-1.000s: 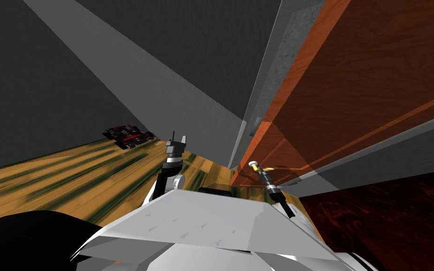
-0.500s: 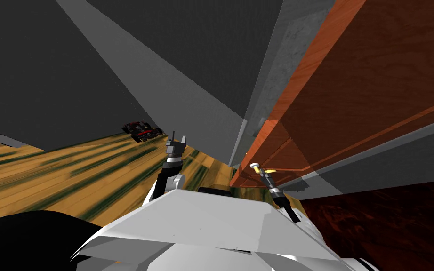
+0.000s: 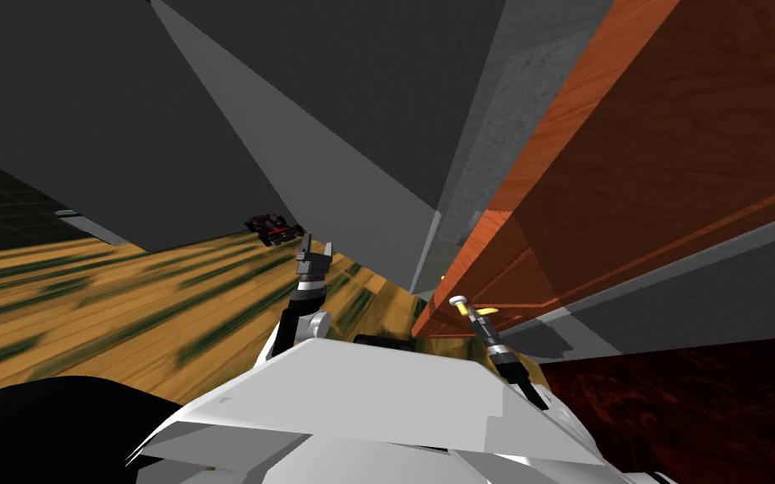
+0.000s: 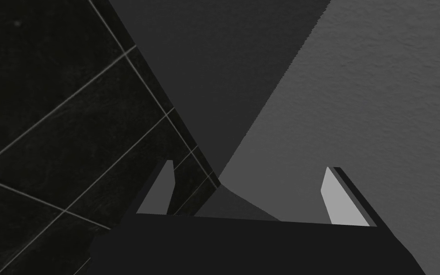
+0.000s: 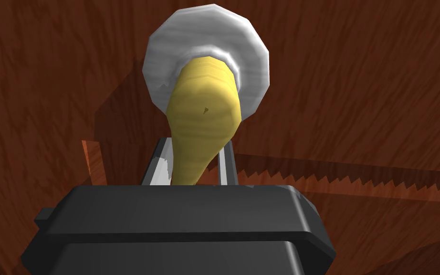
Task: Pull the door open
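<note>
A reddish-brown wooden door (image 3: 630, 168) stands ajar on my right, its free edge swung out from the grey frame (image 3: 495, 126). Its yellow lever handle (image 5: 204, 129) sits on a round white plate (image 5: 250, 52). My right gripper (image 5: 193, 164) is shut on the lever, a finger pressing each side; in the head view the right gripper (image 3: 466, 307) sits at the door's lower edge by the handle (image 3: 484, 312). My left gripper (image 3: 313, 252) is raised in front of my chest, away from the door. In the left wrist view the left gripper (image 4: 247, 191) is open and holds nothing.
Striped yellow-brown wooden floor (image 3: 125, 311) spreads to the left. A small black and red object (image 3: 274, 227) lies on it by the dark grey wall (image 3: 335, 101). A dark reddish wall stands at the lower right, on my side of the doorway.
The door has swung further out with my right gripper on the handle. I have turned or moved too: the wall, floor and black and red object have shifted right in the head view.
</note>
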{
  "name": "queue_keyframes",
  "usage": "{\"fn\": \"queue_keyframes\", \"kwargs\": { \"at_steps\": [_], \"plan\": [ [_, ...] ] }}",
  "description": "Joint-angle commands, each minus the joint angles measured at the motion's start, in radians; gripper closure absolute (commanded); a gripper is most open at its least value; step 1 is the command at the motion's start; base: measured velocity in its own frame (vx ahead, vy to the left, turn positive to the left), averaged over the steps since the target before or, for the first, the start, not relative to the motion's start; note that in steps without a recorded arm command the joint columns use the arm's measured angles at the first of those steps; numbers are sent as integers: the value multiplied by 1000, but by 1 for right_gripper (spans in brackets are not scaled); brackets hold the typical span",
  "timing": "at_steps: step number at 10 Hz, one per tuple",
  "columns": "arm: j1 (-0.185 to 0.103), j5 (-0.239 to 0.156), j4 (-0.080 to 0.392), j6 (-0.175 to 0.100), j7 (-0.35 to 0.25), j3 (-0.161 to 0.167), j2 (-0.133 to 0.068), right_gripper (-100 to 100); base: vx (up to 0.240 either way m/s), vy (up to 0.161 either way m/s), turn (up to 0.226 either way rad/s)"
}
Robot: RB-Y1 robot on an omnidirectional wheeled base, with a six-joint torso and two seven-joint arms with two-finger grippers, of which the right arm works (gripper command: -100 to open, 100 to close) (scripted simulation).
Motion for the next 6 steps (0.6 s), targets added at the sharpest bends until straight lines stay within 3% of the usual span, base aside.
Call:
{"fn": "queue_keyframes", "kwargs": {
  "at_steps": [1,2,3,6],
  "plan": [
    [28,-2,-9,-31,-5,0,-15,100,-251,-91,255],
    [33,-2,-5,-42,-8,1,-18,100,-243,-91,170],
    [24,-3,-5,-31,-7,-1,-15,100,-94,-40,21],
    [31,-1,10,-54,-11,4,-19,100,-201,-88,189]
  ]
}}
